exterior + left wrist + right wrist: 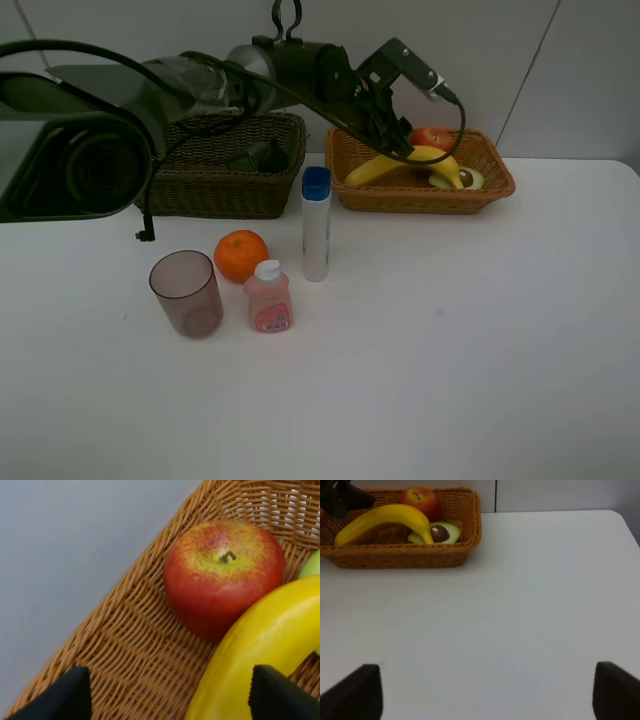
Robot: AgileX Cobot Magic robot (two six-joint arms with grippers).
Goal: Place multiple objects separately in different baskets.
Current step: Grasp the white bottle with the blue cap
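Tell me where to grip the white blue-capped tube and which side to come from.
Grip the white blue-capped tube around its white body, below the cap, probably coming level from its right in the high view: it stands upright and slender, and the orange and small pink bottle crowd its left.

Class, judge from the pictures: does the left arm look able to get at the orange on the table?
Probably yes. The left gripper hangs open and empty over the tan basket; the orange sits uncovered, with the cup, pink bottle and tube only beside it.
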